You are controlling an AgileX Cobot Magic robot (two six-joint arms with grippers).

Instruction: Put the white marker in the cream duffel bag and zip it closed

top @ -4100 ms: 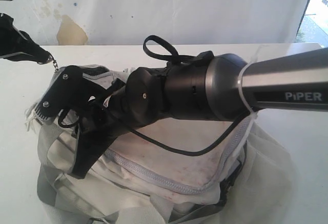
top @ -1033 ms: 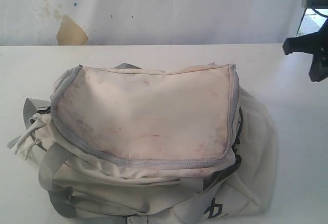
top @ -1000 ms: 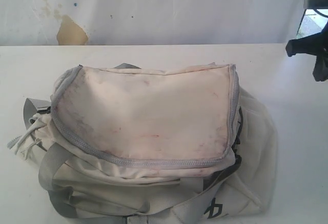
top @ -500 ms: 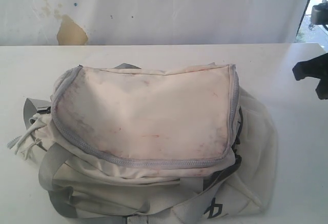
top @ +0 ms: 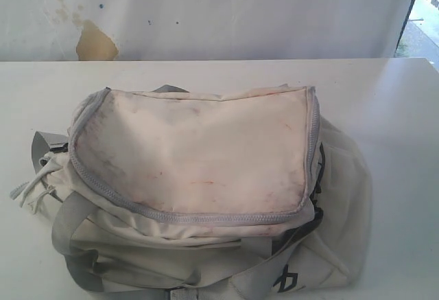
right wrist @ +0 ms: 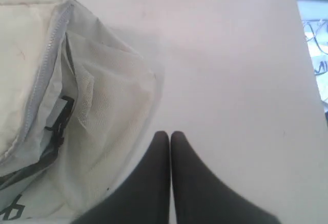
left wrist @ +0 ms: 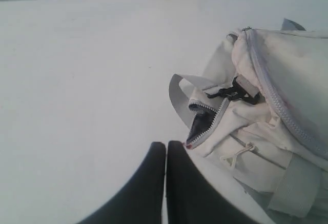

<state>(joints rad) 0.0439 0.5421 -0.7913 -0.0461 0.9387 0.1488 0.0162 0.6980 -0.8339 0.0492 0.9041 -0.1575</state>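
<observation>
Exterior: cream duffel bag [top: 199, 169] on desk [top: 384, 94]. Wrist views alone catch left claw [left wrist: 166, 145] and right claw [right wrist: 170, 135], pressed together, plus a zipper gap [left wrist: 201, 125].

The cream duffel bag [top: 199, 156] lies slumped, stained top panel zipped, a short zipper gap open at one end.

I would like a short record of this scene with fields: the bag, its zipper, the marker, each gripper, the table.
bag: cream duffel bag lies on the white table, top flap down
zipper: top zipper looks closed; a small gap at one end shows dark lining
marker: white marker not visible in any view
left gripper: fingers together, empty, over the table by that gap
right gripper: fingers together, empty, over the table beside the mesh pocket
</observation>
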